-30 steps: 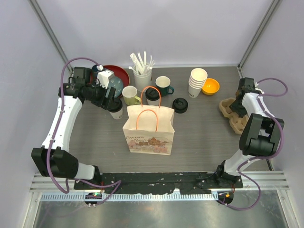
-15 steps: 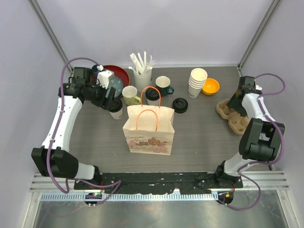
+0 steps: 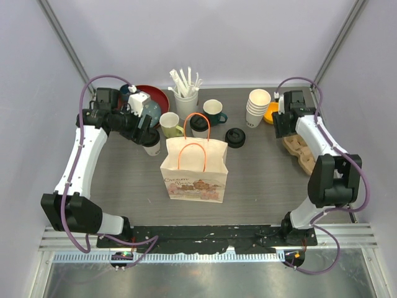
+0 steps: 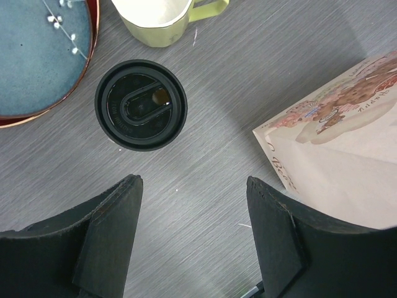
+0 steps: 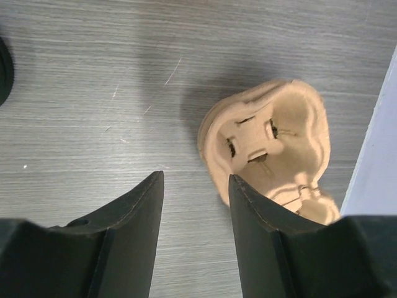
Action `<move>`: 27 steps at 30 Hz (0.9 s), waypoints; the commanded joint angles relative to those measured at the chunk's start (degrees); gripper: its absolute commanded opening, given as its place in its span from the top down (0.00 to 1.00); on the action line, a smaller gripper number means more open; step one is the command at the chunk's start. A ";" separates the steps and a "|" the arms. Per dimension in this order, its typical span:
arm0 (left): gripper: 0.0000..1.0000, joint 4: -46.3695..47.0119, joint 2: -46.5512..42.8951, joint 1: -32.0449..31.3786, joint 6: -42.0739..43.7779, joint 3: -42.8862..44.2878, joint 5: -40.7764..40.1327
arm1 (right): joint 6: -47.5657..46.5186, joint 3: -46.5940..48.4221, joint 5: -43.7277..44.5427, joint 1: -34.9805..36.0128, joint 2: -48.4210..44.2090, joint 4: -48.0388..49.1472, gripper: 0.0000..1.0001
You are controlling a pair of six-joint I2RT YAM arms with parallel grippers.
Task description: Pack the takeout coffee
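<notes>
One takeout coffee cup, cream with a black lid, stands just ahead of my left gripper, slightly left of the gap. That gripper is open and empty, beside the paper bag. A second lidded cup stands behind the bag. Right of it is another black lid; I cannot tell what is under it. My right gripper hangs open over bare table, with the cardboard cup carrier just past its right finger.
Along the back stand a red bowl holding a blue plate, a yellow mug, a cup of wrapped straws, a green mug, a stack of lidless paper cups and an orange bowl. The carrier lies by the right edge.
My right arm has swung from the right edge by the carrier toward the back and left, ending near the stacked cups. The left arm and the cups have not moved.
</notes>
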 commanded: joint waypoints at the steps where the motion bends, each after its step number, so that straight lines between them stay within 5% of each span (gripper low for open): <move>1: 0.28 0.55 -2.09 0.32 2.22 0.01 1.86 | -5.25 6.19 -0.85 -0.93 3.63 -4.31 0.55; 10: 0.28 -0.42 -2.62 0.32 3.10 -0.16 1.94 | -4.11 9.45 0.11 -0.93 9.53 -5.29 0.72; 27: 0.28 -1.39 -3.32 0.23 3.46 -0.60 1.95 | -3.14 10.85 3.11 -0.93 12.60 -5.02 0.74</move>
